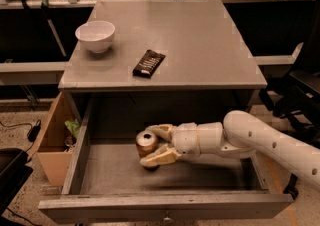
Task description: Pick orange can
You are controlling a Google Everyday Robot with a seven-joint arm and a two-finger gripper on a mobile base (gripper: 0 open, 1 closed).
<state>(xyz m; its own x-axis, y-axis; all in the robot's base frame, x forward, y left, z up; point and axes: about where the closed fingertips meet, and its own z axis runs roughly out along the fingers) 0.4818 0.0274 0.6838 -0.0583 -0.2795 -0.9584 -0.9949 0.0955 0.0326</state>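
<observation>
In the open drawer (165,204), arm (260,140) reaching level from right, gripper (148,145) clamped around orange can (145,140)

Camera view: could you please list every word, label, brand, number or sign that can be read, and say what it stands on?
On the orange can, gripped by the pincer inside the open drawer: no lettering can be read.
On the black wrapper lying on the table: pale marks, too blurred to read.
On the white bowl: no text.
Nothing legible anywhere else.
</observation>
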